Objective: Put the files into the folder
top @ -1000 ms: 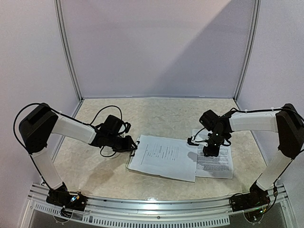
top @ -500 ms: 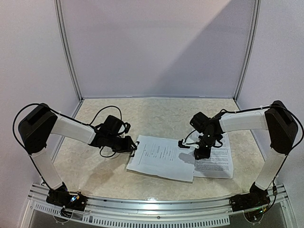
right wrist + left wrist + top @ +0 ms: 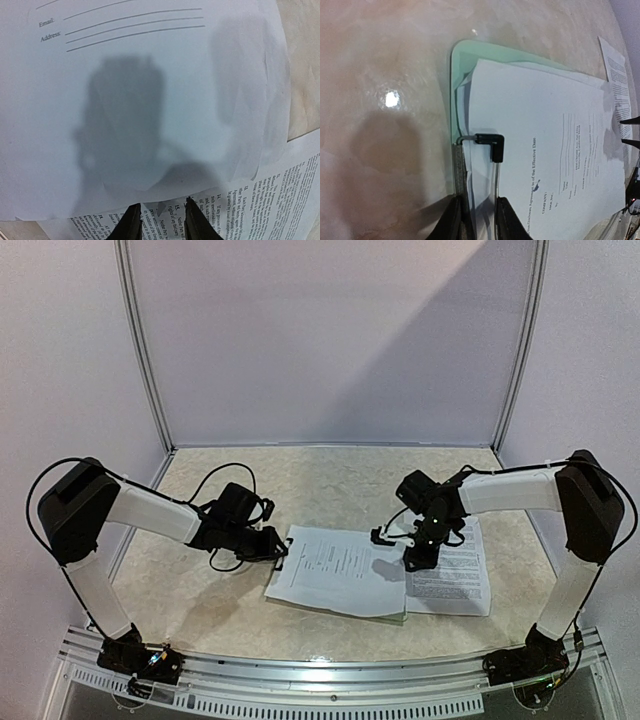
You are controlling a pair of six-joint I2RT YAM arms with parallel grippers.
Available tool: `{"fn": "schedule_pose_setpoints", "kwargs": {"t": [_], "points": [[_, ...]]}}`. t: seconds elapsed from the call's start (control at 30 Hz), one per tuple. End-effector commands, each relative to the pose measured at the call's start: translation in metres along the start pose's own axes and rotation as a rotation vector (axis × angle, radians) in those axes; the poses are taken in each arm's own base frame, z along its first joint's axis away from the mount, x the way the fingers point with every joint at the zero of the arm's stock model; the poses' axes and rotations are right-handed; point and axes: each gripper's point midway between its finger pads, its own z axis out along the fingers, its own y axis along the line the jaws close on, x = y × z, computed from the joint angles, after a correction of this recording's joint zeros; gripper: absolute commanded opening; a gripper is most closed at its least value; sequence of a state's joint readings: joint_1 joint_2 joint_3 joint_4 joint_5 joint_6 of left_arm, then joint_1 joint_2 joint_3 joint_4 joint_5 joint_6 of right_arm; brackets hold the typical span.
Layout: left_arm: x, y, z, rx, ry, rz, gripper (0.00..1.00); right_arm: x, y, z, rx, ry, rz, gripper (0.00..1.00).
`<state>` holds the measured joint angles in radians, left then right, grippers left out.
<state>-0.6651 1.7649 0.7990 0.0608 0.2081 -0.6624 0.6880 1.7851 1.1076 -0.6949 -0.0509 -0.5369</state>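
Note:
The mint-green folder [image 3: 462, 60] lies flat at mid-table, a thin strip of it [image 3: 398, 617] showing under the stack. My left gripper [image 3: 477, 212] is shut on its black wire clip [image 3: 490, 142], holding the clip up at the folder's left short edge [image 3: 280, 548]. White files [image 3: 335, 568] lie on the folder, their ends under the raised clip [image 3: 545, 150]. My right gripper [image 3: 418, 562] hovers open over the stack's right edge [image 3: 161, 210], with nothing between its fingers. Another printed file [image 3: 455, 575] lies to the right, partly under the stack [image 3: 280, 190].
A beige marbled tabletop [image 3: 330, 480] is walled by white panels at the back and both sides. A metal rail [image 3: 330, 670] runs along the near edge. Black cables [image 3: 230, 480] loop beside the left wrist.
My right arm has moved left over the stack's right edge, and its jaws have widened. The top sheets have slid slightly left on the folder. The left arm has stayed put.

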Motion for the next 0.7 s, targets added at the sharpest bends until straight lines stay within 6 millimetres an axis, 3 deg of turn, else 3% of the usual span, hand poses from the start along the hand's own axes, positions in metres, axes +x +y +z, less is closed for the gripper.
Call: {"fn": "schedule_pose_setpoints", "kwargs": {"t": [0.0,0.1,0.2,0.27,0.4,0.47,0.67], "points": [[0.052,0.029,0.0,-0.107,0.166,-0.036,0.0,0.011,0.002,-0.011,0.022,0.026,-0.009,0.35],[0.052,0.03,-0.001,-0.112,0.164,-0.037,0.0,0.02,-0.001,-0.02,0.033,0.036,0.016,0.43],[0.052,0.03,-0.001,-0.115,0.162,-0.036,0.0,0.029,-0.019,-0.03,0.036,0.002,0.135,0.51],[0.052,0.031,0.0,-0.115,0.162,-0.036,0.0,0.038,-0.039,-0.036,0.061,-0.032,0.242,0.56],[0.051,0.029,0.001,-0.107,0.162,-0.034,0.0,0.077,-0.09,-0.053,0.092,-0.141,0.569,0.64],[0.051,0.029,0.001,-0.107,0.162,-0.032,0.0,0.099,-0.105,-0.056,0.064,-0.178,0.74,0.65],[0.05,0.029,0.001,-0.107,0.161,-0.03,0.0,0.142,-0.099,-0.042,-0.078,-0.177,1.002,0.67]]}}
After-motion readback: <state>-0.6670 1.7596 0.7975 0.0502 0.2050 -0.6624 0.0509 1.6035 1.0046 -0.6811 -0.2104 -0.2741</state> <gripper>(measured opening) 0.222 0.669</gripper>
